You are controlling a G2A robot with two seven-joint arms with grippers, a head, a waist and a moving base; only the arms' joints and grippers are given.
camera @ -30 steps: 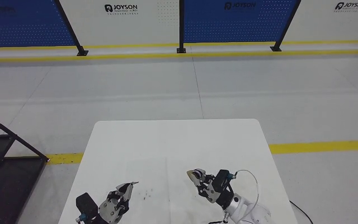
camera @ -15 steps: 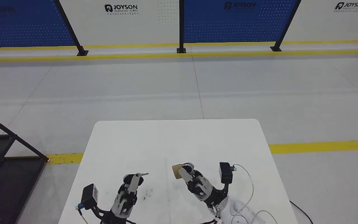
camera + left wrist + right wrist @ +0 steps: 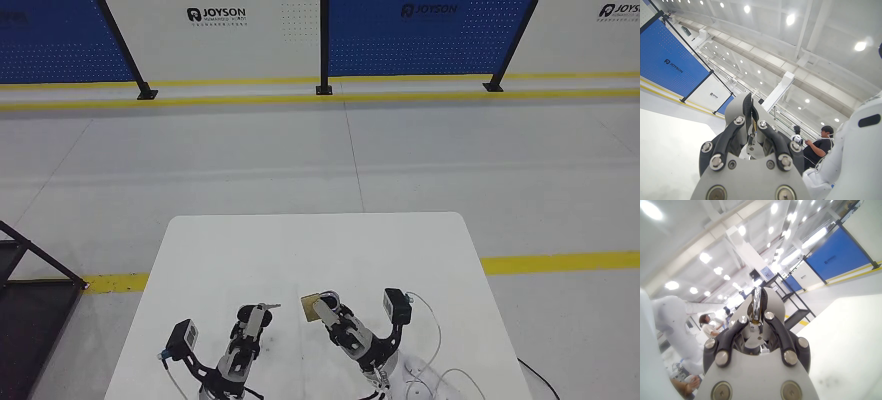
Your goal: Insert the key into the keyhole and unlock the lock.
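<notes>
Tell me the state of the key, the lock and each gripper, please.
key: gripped, not yet in the lock.
lock: gripped, apart from the key's tip.
left gripper: shut on the key.
right gripper: shut on the lock.

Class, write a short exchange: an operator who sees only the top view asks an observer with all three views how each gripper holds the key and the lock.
Operator: From above the key looks tiny. Is the left gripper truly shut on it?
Observer: Yes. The left wrist view shows its black ribbed pads closed on the key.
Operator: Which part of the lock does the right gripper hold?
Observer: The right wrist view shows it pinching the silver loop edge-on, with the brass body nearer the palm.
</notes>
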